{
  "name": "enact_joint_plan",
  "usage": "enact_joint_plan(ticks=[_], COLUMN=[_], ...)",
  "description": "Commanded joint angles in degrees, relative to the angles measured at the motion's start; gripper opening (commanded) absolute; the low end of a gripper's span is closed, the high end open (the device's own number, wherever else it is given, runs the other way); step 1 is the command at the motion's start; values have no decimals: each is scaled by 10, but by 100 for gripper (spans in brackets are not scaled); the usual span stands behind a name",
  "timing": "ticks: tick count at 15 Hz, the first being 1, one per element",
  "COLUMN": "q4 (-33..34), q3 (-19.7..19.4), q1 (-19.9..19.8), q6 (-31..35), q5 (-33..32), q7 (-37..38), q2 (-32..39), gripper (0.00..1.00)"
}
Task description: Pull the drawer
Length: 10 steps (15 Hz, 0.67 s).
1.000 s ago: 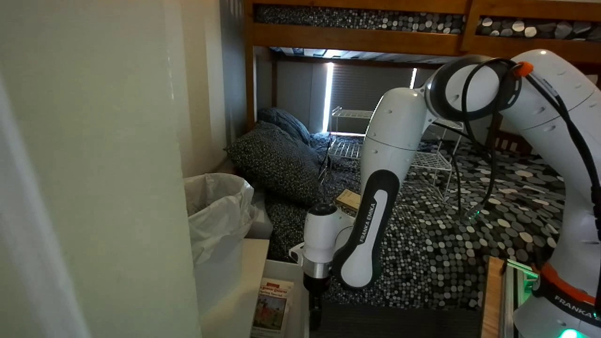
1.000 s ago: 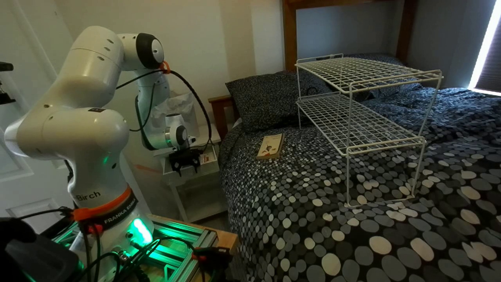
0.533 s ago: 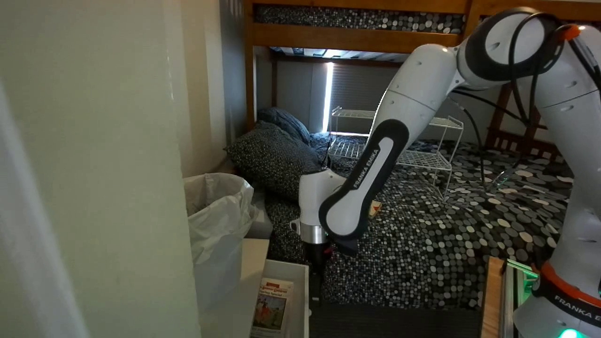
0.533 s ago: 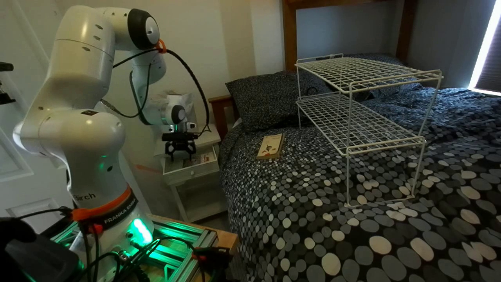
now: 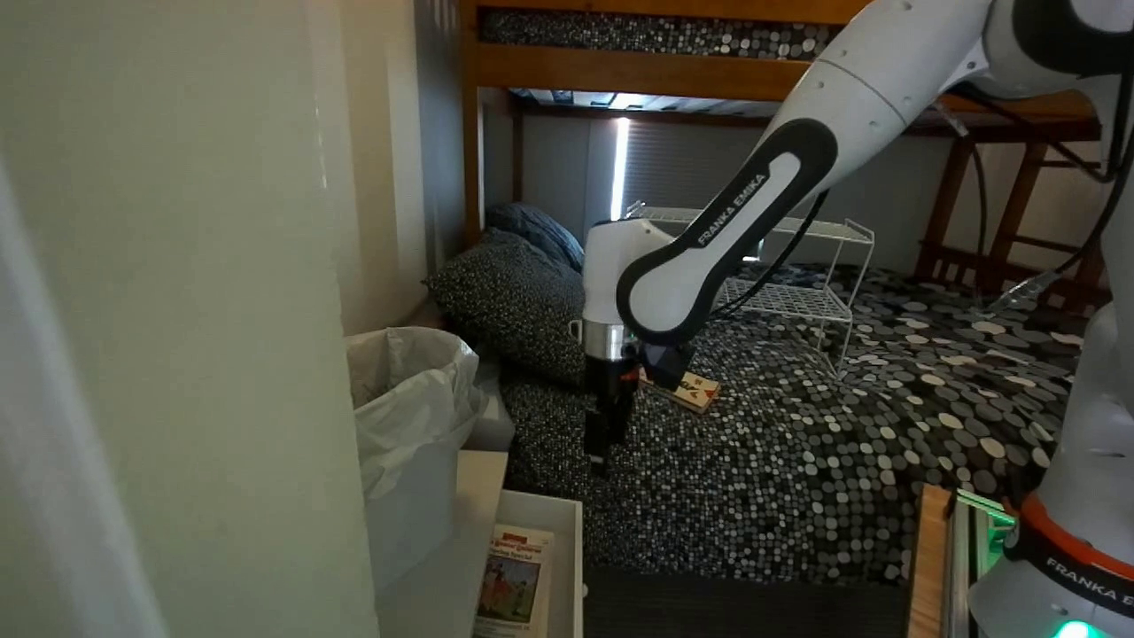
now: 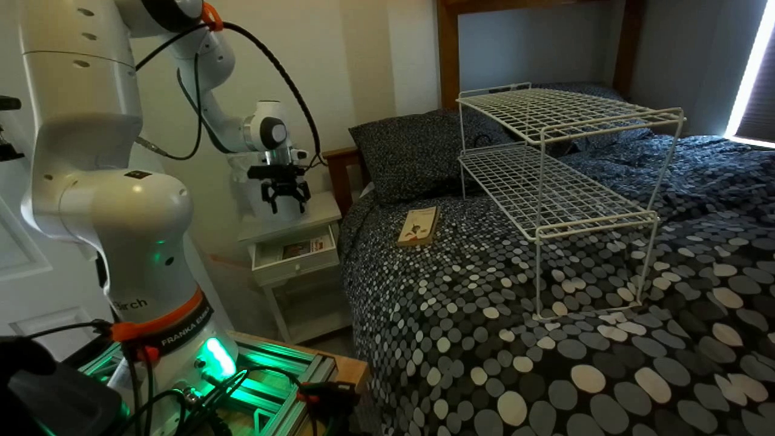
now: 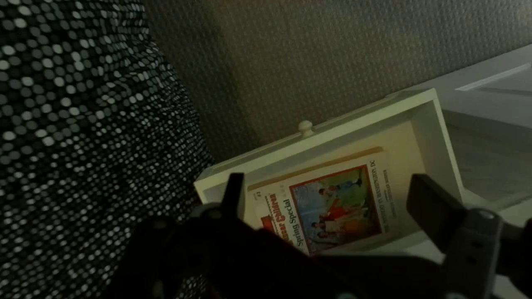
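The pale drawer (image 5: 536, 509) stands pulled out of a low light-coloured cabinet (image 5: 483, 496). It also shows in an exterior view (image 6: 275, 271) and in the wrist view (image 7: 353, 124). Its front has a small round knob (image 7: 305, 128). A printed booklet (image 7: 332, 207) lies inside and also shows in both exterior views (image 5: 512, 576) (image 6: 306, 245). My gripper (image 6: 288, 209) is open and empty, pointing down, in the air above the drawer and apart from it. Its fingers (image 7: 328, 182) stand wide apart in the wrist view; they also show dark in an exterior view (image 5: 598, 459).
A bin with a white plastic liner (image 5: 399, 425) stands on the cabinet top. A bed with a dotted cover (image 6: 484, 363) is beside the cabinet. On the bed are a book (image 6: 418, 226), a white wire rack (image 6: 569, 121) and pillows (image 5: 523, 301). A white door (image 7: 490, 83) is on the drawer's other side.
My gripper has risen from the drawer's front to well above it, and the arm has drawn up and back. The knob has come into view. The drawer has stayed pulled out.
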Motion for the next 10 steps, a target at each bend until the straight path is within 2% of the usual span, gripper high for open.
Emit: enact_joint_plan(ticks=[1,7,8,10], q4=[-50,-70,-46,-46], q3=[-19,-23,-25,-25], q1=[18,31,27,28], q6=[-30,-89,-78,-80], q5=[2,-31,-12,-13], q7=[49,148,112,115], q2=[-94,-172,-144,-150], gripper=[100,100,100,100])
